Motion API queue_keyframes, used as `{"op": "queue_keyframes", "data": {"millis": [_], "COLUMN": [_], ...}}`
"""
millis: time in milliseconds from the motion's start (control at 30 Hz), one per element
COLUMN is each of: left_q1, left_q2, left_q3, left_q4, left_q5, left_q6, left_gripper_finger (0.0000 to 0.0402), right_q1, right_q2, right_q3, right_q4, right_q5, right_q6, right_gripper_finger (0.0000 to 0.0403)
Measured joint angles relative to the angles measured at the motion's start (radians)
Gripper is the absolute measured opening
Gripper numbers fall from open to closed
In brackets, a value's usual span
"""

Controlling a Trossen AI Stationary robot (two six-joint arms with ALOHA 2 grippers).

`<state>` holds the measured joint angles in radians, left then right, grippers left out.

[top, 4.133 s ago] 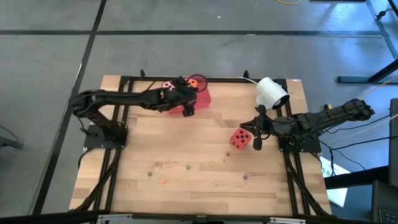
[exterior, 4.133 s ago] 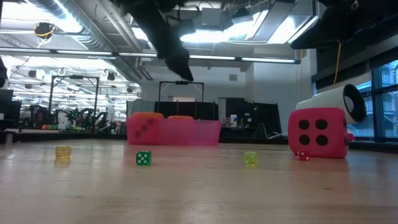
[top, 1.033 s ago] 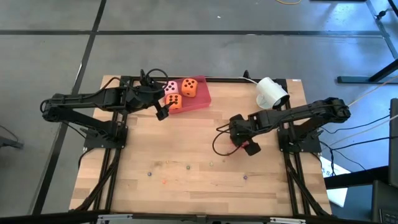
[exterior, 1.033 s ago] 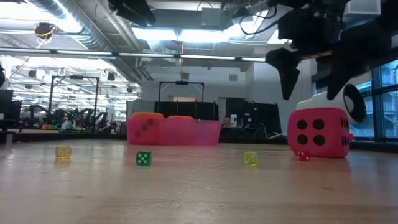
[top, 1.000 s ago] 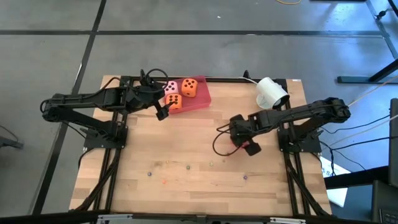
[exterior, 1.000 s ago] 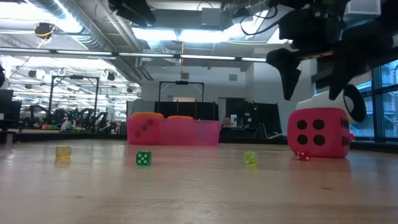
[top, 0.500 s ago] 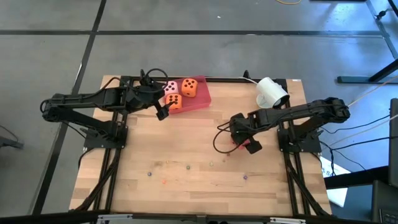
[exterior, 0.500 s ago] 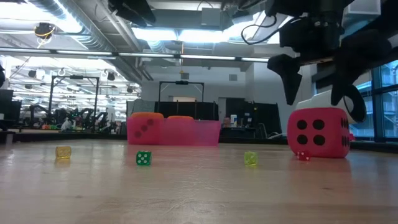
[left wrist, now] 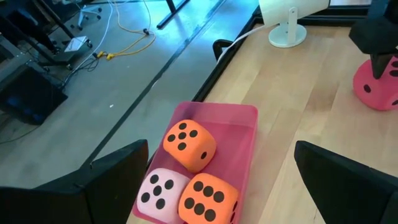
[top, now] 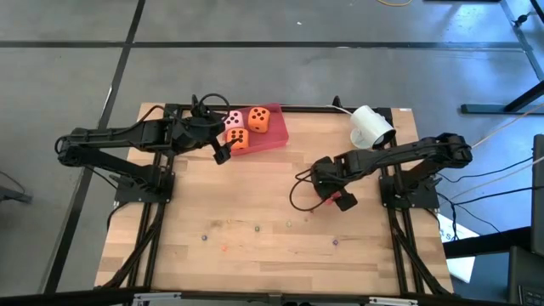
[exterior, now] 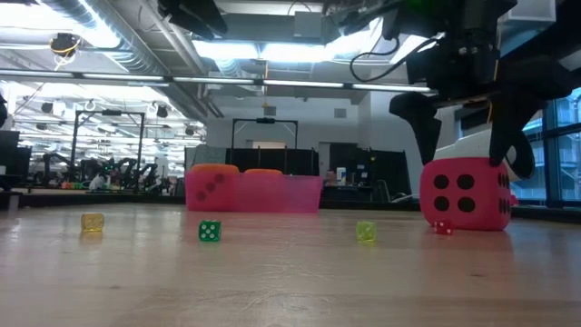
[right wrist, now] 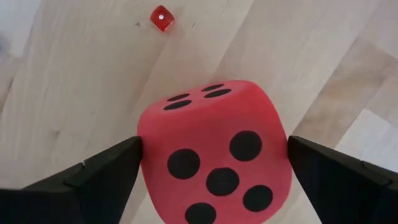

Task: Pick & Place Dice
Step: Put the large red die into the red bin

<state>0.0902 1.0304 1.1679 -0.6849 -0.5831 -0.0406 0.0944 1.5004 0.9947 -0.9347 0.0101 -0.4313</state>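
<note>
I am bringing my right gripper [right wrist: 211,155], fingers spread wide and holding nothing, around the red die [right wrist: 214,152] at the table's three o'clock. Three dice are already sitting in the tray [top: 274,136] at twelve (left gripper [top: 223,144] waiting open beside it); one remains.

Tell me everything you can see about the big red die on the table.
The red die is a soft-looking, foam-like cube with rounded corners and dark pips; one face shows five, another four. It sits flat on the bare wooden table, right of centre, outside the pink tray. The right tool straddles it, jaws open, one finger at each side. A tiny red die lies nearby.
</note>
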Motion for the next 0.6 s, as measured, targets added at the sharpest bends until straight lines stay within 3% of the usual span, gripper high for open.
{"op": "queue_keyframes", "data": {"millis": [600], "left_q1": [0.0], "left_q2": [0.0], "left_q3": [0.0], "left_q4": [0.0], "left_q5": [0.0], "left_q6": [0.002], "left_gripper_finger": [0.04], "right_q1": [-0.016], "right_q2": [0.003], "right_q3": [-0.001], "right_q4": [-0.023], "right_q5": [-0.048], "right_q6": [0.052], "right_gripper_finger": [0.04]}}
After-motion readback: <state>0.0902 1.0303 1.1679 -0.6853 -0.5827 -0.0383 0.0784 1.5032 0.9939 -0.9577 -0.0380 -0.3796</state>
